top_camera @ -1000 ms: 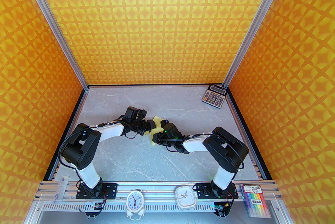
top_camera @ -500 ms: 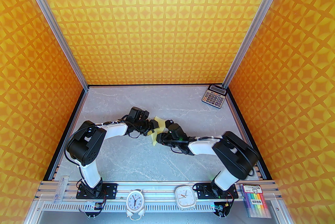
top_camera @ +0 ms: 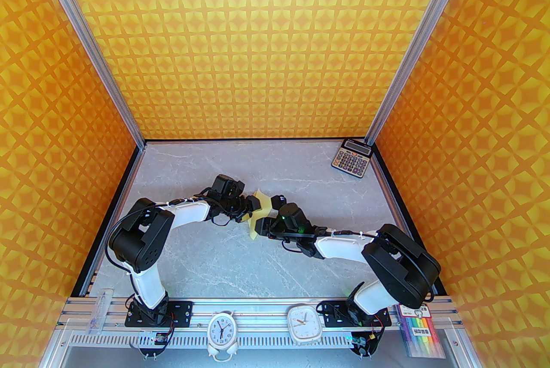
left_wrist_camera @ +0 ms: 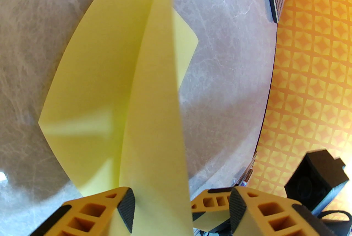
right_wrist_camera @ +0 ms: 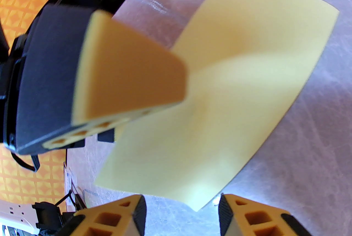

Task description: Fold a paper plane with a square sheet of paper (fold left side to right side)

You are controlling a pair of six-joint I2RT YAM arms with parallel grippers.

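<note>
The square sheet of paper [right_wrist_camera: 233,97] lay midway between the side edges of the bench [top_camera: 223,259]. One flap stood inside the spread left gripper [left_wrist_camera: 181,204]. The right gripper [right_wrist_camera: 180,211] gaped, holding nothing.

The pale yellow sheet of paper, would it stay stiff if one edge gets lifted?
Probably floppy: the pale yellow square sheet of paper curves, one flap rising inside the open left pincer. Likely light, so a push may slide or buckle it on the smooth grey table.

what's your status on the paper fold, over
Left gripper open, raised flap of the square sheet of paper standing between its fingers. Right gripper open, holding nothing. Calculator in far corner, clear of the sheet.
</note>
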